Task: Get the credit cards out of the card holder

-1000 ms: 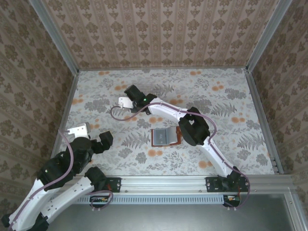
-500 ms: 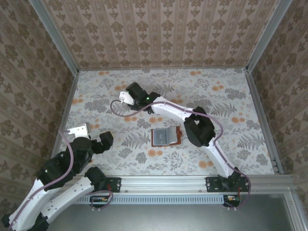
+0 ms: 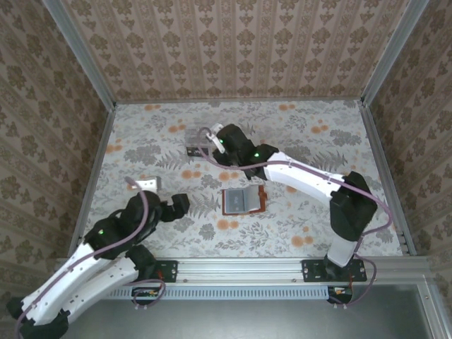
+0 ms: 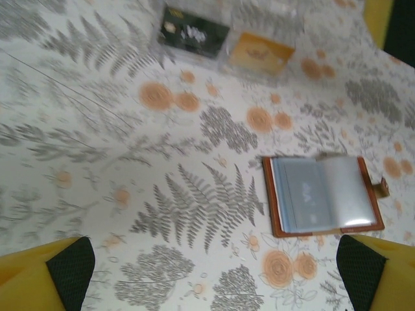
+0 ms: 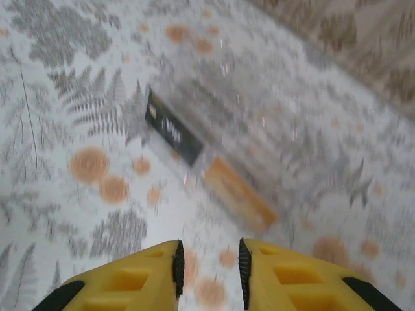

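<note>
The card holder (image 3: pixel 242 200) lies open on the floral cloth, brown rim round blue-grey inner faces; it also shows in the left wrist view (image 4: pixel 321 194). Whether it holds cards I cannot tell. A black card (image 5: pixel 172 129) and an orange card (image 5: pixel 240 194) lie in a clear plastic box (image 3: pixel 200 136). My right gripper (image 5: pixel 209 269) hovers just before that box, jaws a narrow gap apart with nothing between them. My left gripper (image 4: pixel 217 285) stands wide open above bare cloth, left of the card holder and apart from it.
The metal frame rail (image 3: pixel 282 268) runs along the near edge, and patterned walls close the other three sides. The right arm's elbow (image 3: pixel 353 205) stands right of the card holder. The clear box (image 4: pixel 227 35) sits beyond the card holder.
My right gripper has swung right, from over the clear box to its right edge, and its elbow has moved out to the right. My left gripper has come forward and right towards the card holder.
</note>
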Tool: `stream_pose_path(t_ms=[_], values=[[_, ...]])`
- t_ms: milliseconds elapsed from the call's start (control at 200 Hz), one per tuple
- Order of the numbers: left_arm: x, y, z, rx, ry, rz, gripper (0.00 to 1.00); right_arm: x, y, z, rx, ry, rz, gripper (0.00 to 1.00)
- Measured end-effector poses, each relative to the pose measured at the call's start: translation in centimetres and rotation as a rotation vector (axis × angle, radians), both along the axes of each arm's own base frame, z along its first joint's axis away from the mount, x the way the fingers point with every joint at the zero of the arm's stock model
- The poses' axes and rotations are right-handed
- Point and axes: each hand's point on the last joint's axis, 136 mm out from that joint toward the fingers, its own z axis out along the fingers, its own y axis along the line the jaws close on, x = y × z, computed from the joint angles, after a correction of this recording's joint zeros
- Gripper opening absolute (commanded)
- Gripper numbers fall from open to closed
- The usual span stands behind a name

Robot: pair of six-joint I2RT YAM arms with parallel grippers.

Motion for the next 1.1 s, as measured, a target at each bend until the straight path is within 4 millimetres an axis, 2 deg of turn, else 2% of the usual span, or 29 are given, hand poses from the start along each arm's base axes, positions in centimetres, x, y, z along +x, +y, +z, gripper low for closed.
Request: stream_pose_path(t_ms=[145, 275, 350, 455, 560, 765, 1100], values=[[1.0, -3.7, -3.0, -0.027, 0.097, -0.056, 0.97, -4.4, -3.6, -4.8, 0.057, 0.157, -0.091, 0.19], [1.7, -6.5, -5.6, -0.064, 0.177, -0.084, 0.94, -8.1, -6.2, -9.6, 0.097, 0.301, -0.157, 0.13], [2.1, -7.9, -6.8, -0.081, 0.215, -0.097, 0.89, -9.7, -7.2, -11.8, 0.102, 0.365, -0.190, 0.11], [2.6, -9.9, -7.8, -0.113, 0.249, -0.120, 0.84, -11.1, -8.4, -13.7, 0.110, 0.412, -0.225, 0.08], [2.8, -11.7, -8.9, -0.138, 0.281, -0.146, 0.79, -11.7, -9.3, -14.7, 0.120, 0.429, -0.257, 0.06], [3.0, -14.4, -10.3, -0.152, 0.329, -0.190, 0.67, -11.8, -10.3, -15.4, 0.156, 0.425, -0.294, 0.07], [3.9, -17.8, -11.8, -0.173, 0.367, -0.242, 0.57, -11.9, -9.8, -16.4, 0.207, 0.445, -0.305, 0.06]])
